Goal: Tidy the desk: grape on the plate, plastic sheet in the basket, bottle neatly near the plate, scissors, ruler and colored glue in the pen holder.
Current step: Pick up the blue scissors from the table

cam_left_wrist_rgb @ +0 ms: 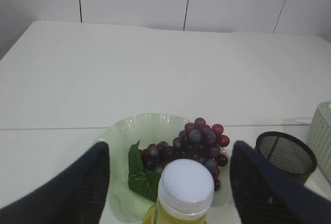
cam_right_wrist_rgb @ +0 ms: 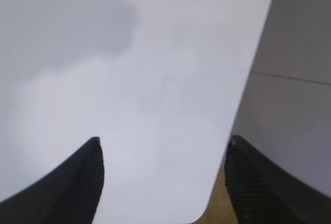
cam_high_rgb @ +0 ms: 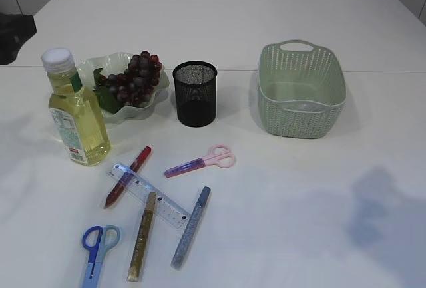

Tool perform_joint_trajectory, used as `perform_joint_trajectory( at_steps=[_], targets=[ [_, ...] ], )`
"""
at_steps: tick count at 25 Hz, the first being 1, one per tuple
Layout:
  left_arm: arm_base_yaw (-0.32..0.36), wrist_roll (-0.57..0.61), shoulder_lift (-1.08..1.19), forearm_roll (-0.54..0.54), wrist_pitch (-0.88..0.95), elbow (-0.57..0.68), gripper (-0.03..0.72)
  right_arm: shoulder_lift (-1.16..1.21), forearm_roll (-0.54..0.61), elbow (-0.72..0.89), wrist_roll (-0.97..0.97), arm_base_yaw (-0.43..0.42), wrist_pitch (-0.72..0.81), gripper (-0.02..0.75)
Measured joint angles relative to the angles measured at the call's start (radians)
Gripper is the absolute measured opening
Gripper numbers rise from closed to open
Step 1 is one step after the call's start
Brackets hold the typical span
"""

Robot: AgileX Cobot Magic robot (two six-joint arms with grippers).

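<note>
White table, wide, mostly bare on its right half. Green basket at right rear; something pale lies on its floor, too unclear to name. Bottle of yellow liquid, white cap, stands upright at left, just in front of the pale green plate. Grape bunch lies on the plate with a leaf beside it. Black mesh pen holder stands just right of the plate. Clear ruler lies at a slant in front, crossing a red glue stick and a gold glue stick; blue-grey glue stick just beside them. Pink scissors lie apart, between ruler and pen holder. Blue scissors at the near edge.

Left gripper: fingers spread wide, short of the bottle cap, not touching it. Right gripper: fingers apart over bare table near its corner, holding nothing.
</note>
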Motion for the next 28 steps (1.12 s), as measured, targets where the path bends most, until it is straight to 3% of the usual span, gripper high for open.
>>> perform_joint_trajectory(
  at_steps=[5,10,18,28],
  targets=[
    [0.0,-0.008,-0.107,0.0,0.116,0.0,0.529,0.0,0.374,-0.108,-0.168,0.0,0.118,0.563],
    [0.0,-0.008,-0.223,0.0,0.251,0.001,0.511,-0.001,0.706,-0.221,-0.207,0.0,0.144,0.563],
    [-0.016,-0.009,-0.386,-0.039,0.543,0.001,0.508,-0.001,0.919,-0.248,-0.207,0.0,0.151,0.563],
    [-0.197,-0.01,-0.473,-0.045,0.846,-0.05,0.48,-0.001,1.128,-0.248,-0.224,0.0,0.152,0.563]
  ],
)
